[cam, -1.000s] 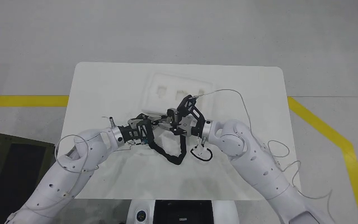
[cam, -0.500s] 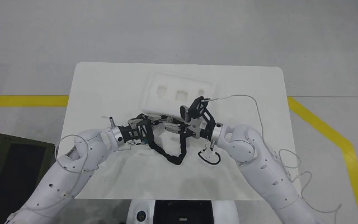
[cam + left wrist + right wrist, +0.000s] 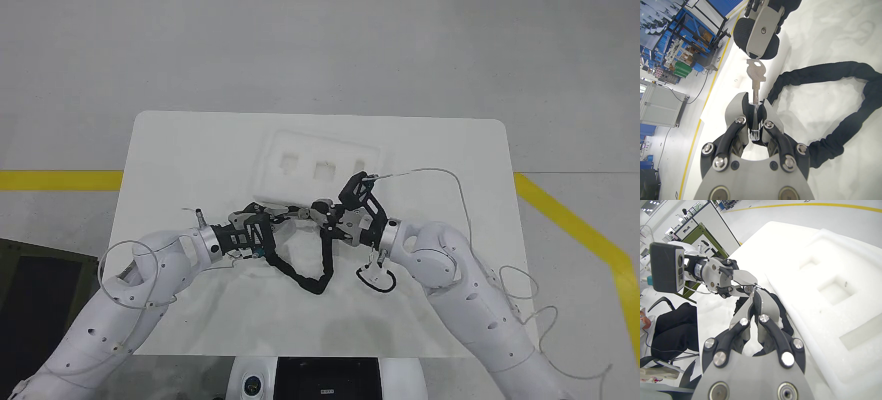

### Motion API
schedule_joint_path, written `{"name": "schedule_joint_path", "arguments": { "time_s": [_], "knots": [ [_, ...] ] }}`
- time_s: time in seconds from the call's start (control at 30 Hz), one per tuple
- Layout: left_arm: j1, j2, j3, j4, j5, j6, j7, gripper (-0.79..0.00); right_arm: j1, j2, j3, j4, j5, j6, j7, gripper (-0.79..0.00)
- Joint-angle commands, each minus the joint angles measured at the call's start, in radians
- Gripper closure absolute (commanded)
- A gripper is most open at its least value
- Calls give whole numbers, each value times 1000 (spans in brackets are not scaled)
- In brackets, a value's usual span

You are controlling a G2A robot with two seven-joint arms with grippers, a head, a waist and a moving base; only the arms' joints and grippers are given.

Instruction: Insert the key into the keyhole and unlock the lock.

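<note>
Top view: both arms meet over the middle of the bench (image 3: 170,170), left gripper (image 3: 272,224) and right gripper (image 3: 322,214) tip to tip and raised off the surface. The lock's black sleeved cable (image 3: 300,277) drops from between them in a loop onto the bench. A white foam tray (image 3: 268,170) with three recesses lies just behind the grippers, apart from them. Left wrist view: the left fingers (image 3: 733,111) pinch the chrome lock cylinder (image 3: 755,123) along its length, keyhole (image 3: 754,103) end pointing out at the other arm. Judged a bracing hold, so the barrel cannot spin when the key is turned. The key (image 3: 756,73) has its blade in the keyhole, part of the blade showing and the bow outside. The right fingers (image 3: 761,28) are drawn together and appear to nip only the far edge of the bow. Judged: insertion only partly made, the unlocking turn not yet done. So thin a hold may slip under torque. Right wrist view: the right fingers (image 3: 770,306) are nearly pressed together, tips short of the cylinder's face and in line with it, which suits a twist about the key's axis. The tray's edge runs close beside this gripper and the cable droops beneath it. Neither looks likely to block a wrist roll, though clearance on the tray side is hard to judge.
</note>
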Motion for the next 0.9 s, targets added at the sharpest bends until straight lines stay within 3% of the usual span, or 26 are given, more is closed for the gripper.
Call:
{"name": "schedule_joint_path", "arguments": {
  "time_s": [0.0,0.87],
  "knots": [
    [0,0,0,0,0,0,0,0,-1,1,1,-2,-2,-1,0,0],
    [0,0,0,0,0,0,0,0,55,-14,-59,45,12,-3,22,0]
  ]
}}
